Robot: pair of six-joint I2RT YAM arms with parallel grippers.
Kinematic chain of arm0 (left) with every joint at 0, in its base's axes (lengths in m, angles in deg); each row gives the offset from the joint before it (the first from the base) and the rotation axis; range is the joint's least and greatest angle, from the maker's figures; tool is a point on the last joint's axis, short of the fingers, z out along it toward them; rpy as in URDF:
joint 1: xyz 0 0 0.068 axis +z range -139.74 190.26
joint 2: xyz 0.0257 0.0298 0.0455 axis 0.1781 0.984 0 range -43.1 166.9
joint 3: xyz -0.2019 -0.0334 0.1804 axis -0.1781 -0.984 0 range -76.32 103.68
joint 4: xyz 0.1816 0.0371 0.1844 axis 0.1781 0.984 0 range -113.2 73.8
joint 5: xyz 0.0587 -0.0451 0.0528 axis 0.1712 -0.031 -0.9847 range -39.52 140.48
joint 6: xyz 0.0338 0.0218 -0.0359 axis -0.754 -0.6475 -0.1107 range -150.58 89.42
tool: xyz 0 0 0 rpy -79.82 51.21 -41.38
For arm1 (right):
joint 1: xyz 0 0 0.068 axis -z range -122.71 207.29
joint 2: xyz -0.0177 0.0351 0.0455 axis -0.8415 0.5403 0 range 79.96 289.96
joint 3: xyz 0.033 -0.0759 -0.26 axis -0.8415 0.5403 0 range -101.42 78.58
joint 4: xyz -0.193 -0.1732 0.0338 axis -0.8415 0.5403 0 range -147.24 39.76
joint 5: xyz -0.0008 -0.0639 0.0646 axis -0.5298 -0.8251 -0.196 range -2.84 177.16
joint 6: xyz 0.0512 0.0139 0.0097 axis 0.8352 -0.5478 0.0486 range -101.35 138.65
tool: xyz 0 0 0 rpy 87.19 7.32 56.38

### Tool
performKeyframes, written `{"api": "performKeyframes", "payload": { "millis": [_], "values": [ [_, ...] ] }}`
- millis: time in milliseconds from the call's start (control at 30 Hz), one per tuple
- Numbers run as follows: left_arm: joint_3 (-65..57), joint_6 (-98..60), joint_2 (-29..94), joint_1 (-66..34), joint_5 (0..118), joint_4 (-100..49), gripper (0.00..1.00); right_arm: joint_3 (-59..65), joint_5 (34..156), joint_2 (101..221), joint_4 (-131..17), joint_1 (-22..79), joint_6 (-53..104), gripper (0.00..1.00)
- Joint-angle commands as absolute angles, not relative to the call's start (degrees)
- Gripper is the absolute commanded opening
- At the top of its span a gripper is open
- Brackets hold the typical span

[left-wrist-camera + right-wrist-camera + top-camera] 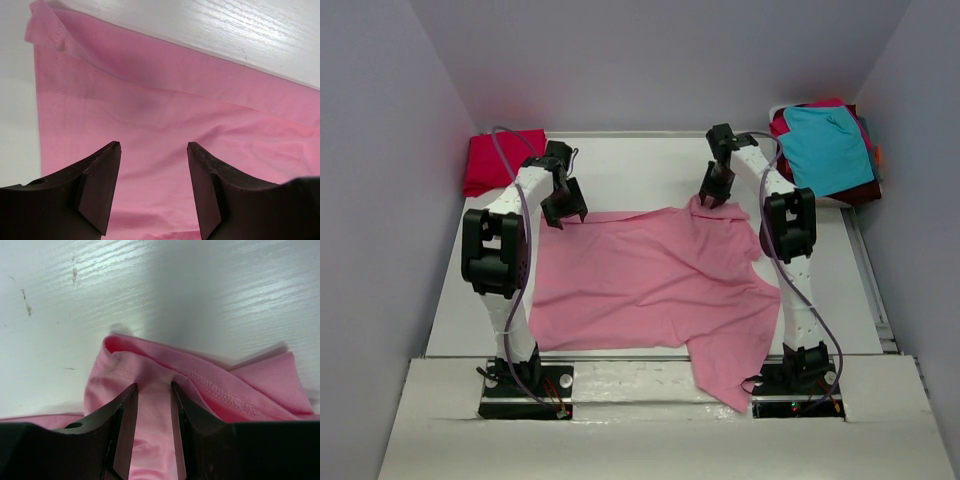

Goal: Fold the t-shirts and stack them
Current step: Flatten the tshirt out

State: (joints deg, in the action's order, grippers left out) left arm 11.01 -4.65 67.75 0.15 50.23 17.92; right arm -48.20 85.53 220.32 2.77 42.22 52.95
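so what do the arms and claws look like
Two matching arms: white links, bulky black joints, black bases. The left claw and right claw each have two dark wedge-shaped fingers. A thin purplish-grey cable trails along each arm.

The pink tee (650, 290) lies spread and wrinkled across the middle of the surface (640, 165), its far right edge bunched upward and one near corner trailing past the near edge. A red tee (495, 160) lies folded at the far left. At the far right, a teal tee (830, 145) lies on a maroon tee (860, 192).
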Motion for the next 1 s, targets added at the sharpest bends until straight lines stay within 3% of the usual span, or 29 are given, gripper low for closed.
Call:
{"api": "performKeyframes", "payload": {
  "millis": [0,733,800,933,967],
  "values": [
    [10.7,-5.7,65.1,0.4,50.1,19.2,0.67,-51.8,86.3,221.7,1.6,42.2,52.2,0.38],
    [10.3,-6.3,65.0,0.4,50.0,19.9,0.66,-62.6,91.9,227.3,-6.2,42.7,48.4,0.47],
    [10.3,-6.3,65.1,0.4,49.9,19.9,0.66,-61.1,91.9,226.7,-6.8,42.7,48.4,0.40],
    [10.6,-6.2,65.4,0.4,50.0,19.9,0.66,-59.4,91.6,225.7,-6.5,42.7,48.4,0.14],
    [10.6,-6.2,65.6,0.4,50.0,19.9,0.66,-59.5,91.6,225.6,-5.9,42.7,48.4,0.13]
  ]
}}
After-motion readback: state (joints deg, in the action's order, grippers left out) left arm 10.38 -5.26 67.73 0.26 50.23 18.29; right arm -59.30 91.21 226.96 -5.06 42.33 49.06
